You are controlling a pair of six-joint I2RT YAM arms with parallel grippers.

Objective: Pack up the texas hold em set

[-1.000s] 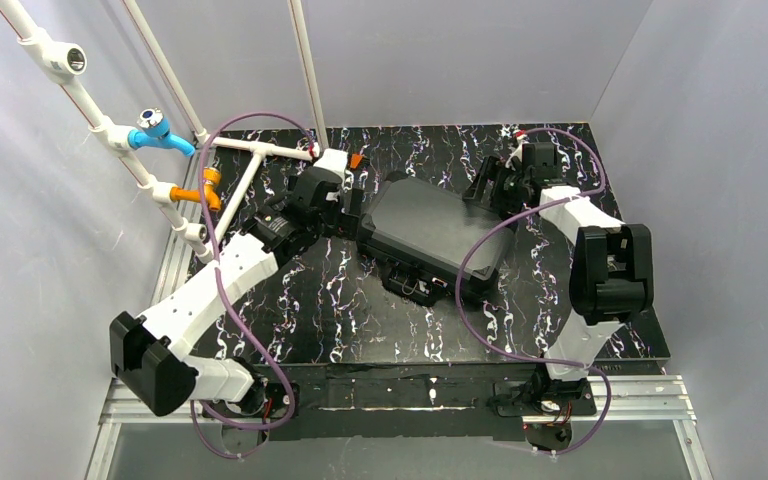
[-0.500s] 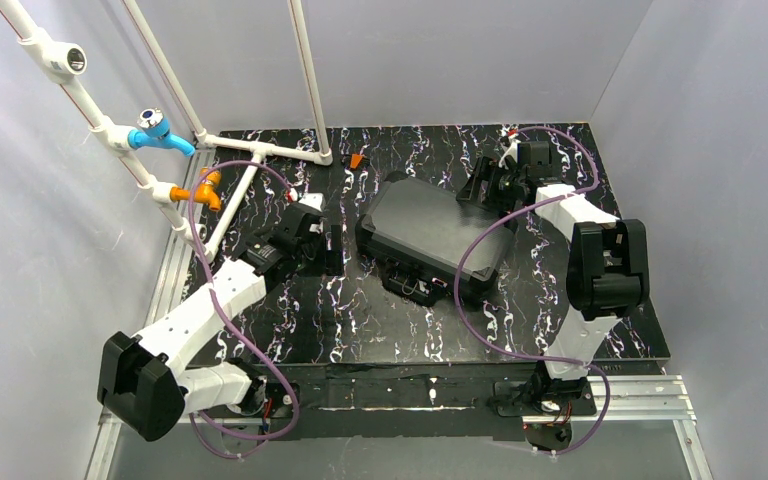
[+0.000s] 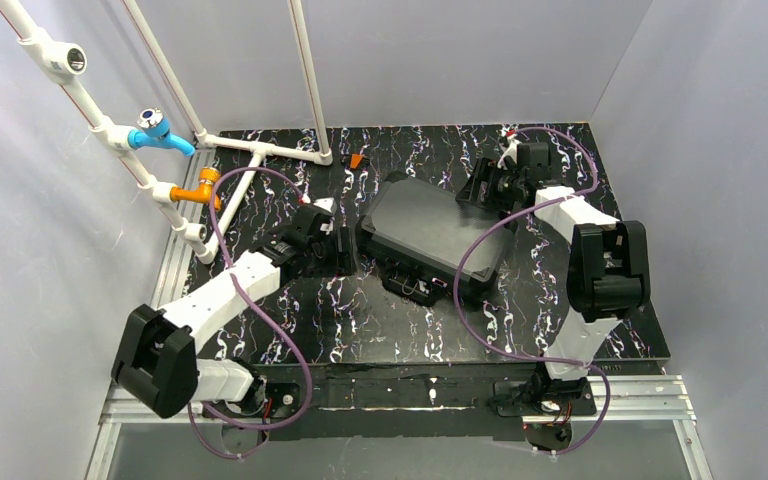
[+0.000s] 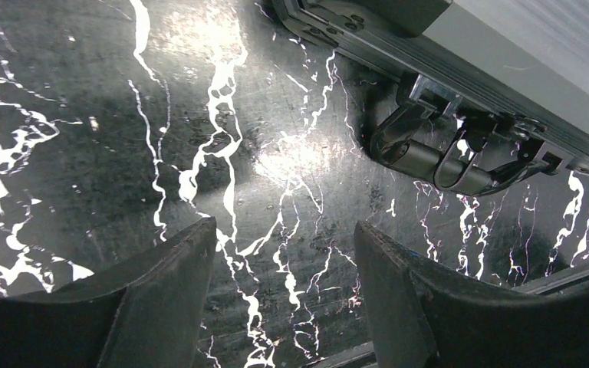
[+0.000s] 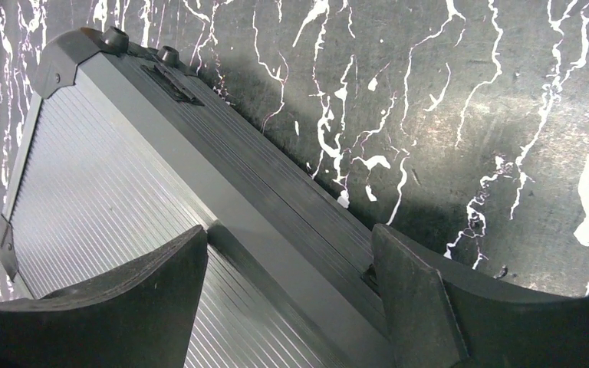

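Item: briefcase (image 3: pixel 430 225), black, ribbed lid shut, lying flat on the table (image 3: pixel 360 320) at its middle and towards the far side; no chips or cards show anywhere. Change noted: a second ago the left arm reached to the case's far left corner beside the white pipe frame (image 3: pixel 260 150); it then drew back to the left and now sits low by the case's left short end. The left tool (image 4: pixel 284 226) is released, narrower than before, with only bare table between its fingers. The right tool (image 5: pixel 287 230) has hardly shifted; it is released and hovers over the far right edge of the case, with the lid's rim running beneath the gap. The case itself has not moved. Reading: the packing looks close to done, and the fastenings probably remain, though their state cannot be told. Orientation: in the top view the long axis runs roughly left to right, skewed so the right end lies nearer the arm bases. The handle (image 4: pixel 445 161) is on the near long side, folded towards the table and facing the bases.
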